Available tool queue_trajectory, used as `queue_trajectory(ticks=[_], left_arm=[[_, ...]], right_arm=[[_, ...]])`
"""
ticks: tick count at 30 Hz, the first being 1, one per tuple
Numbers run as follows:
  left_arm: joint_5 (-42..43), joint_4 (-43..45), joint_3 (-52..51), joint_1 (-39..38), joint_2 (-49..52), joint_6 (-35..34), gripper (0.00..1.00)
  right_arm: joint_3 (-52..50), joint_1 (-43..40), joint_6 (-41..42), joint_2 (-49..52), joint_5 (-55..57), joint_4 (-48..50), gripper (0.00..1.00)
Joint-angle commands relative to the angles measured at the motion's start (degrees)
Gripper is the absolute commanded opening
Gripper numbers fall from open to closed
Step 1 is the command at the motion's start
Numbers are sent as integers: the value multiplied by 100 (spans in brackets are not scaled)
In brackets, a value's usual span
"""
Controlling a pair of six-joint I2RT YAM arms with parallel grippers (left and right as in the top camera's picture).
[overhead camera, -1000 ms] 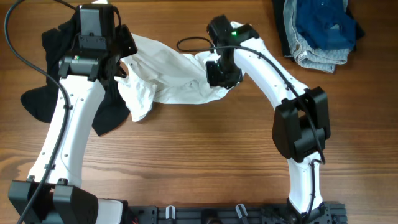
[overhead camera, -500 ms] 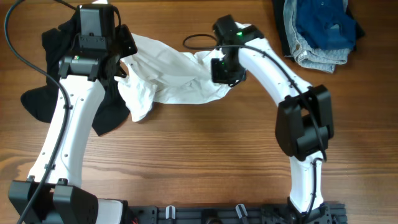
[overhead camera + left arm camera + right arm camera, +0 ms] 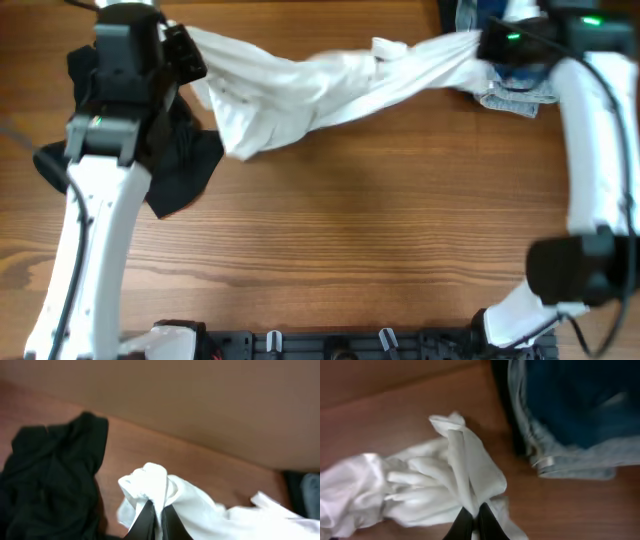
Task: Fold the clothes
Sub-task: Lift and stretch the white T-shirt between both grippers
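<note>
Pinching the white shirt [image 3: 320, 88] tight, left hand [image 3: 155, 519] and right hand [image 3: 473, 521] hold it taut over the table [image 3: 350, 230].

Brown wood-grain table [image 3: 330, 220] — a plain tan wall [image 3: 200, 400] behind it.

Soft, even light is filling the overhead view, with faint shadow lying under the white shirt [image 3: 300, 95] near the top. Motion blur is smearing the left arm [image 3: 85, 220] and right arm [image 3: 595, 150]. Both wrist views are looking dimmer and out of focus throughout.
</note>
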Motion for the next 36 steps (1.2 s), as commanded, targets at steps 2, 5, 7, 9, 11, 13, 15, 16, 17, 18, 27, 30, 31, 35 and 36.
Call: queue_trajectory(ticks=[2, 5, 7, 9, 11, 13, 15, 16, 17, 18, 27, 30, 31, 35, 36], left_arm=[[-140, 125, 96, 52, -492, 247, 4], [-138, 170, 96, 52, -608, 247, 4], [-138, 166, 96, 52, -610, 247, 4], [-138, 162, 94, 52, -603, 247, 4], [-140, 166, 94, 52, -603, 247, 4], [-140, 175, 96, 52, -603, 267, 4], [-138, 203, 96, 52, -603, 374, 4], [-142, 214, 94, 52, -603, 396, 4], [-142, 232, 96, 55, -603, 396, 4], [-140, 254, 96, 66, -603, 393, 4], [-37, 498, 98, 66, -643, 393, 4], [-44, 411, 98, -111, -778, 398, 4], [-129, 350, 98, -256, -896, 400, 4], [-658, 90, 98, -673, -1316, 525, 4], [-809, 20, 98, -754, -1429, 525, 4]], right_arm=[[55, -46, -518, -306, -203, -122, 4], [50, -61, -492, -282, -203, -426, 4], [46, -61, -463, -232, -201, -610, 4], [-46, -76, -341, -149, -68, -861, 4], [-260, -127, -267, -136, -2, -920, 4], [-487, -195, -153, -136, -2, -905, 4], [-697, -262, -151, -136, -7, -863, 5], [-809, -304, -138, -136, -4, -844, 4], [-935, -332, -136, -136, -9, -798, 4], [-1069, -358, -136, -136, -22, -743, 4], [-1646, -376, -160, -136, -315, -369, 5], [-1646, -376, -160, -136, -315, -380, 4], [-1646, -376, -160, -155, -358, -385, 4], [-1646, -376, -184, -505, -577, -424, 4], [-1646, -376, -181, -684, -581, -442, 4]])
